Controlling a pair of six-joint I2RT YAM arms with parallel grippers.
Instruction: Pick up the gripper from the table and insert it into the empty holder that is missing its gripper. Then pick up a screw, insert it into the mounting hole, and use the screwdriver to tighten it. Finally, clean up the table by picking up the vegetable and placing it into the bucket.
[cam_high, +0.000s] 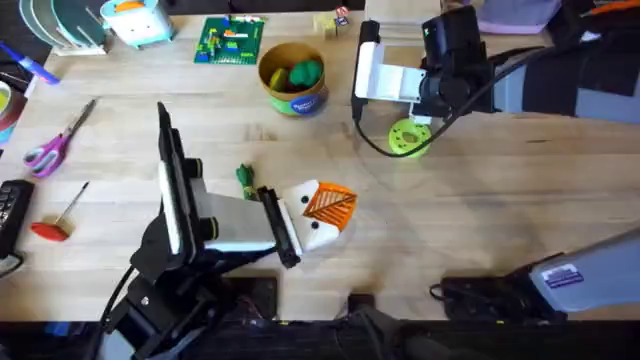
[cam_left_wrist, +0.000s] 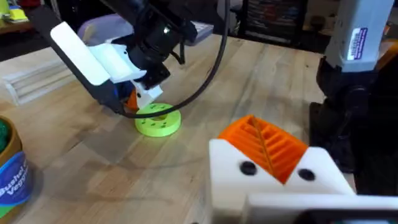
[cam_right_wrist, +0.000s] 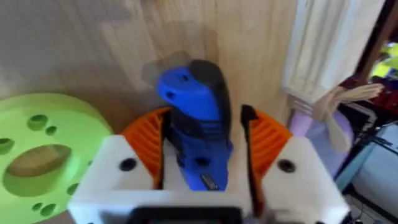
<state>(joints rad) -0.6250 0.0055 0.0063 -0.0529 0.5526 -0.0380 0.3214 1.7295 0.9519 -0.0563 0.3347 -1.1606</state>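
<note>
Screwdriver (cam_right_wrist: 196, 127) sits between the right claw's open fingers near the counter's far edge, where a loose hold could let it slip.

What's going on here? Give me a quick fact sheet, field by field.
Right tool: open around the blue screwdriver, beside the lime-green disc
Left tool: orange ribbed pad on white base, over bare table
Bucket: at the far side, holding round toys
Dark-green vegetable: lying on the table, not in the bucket
</note>
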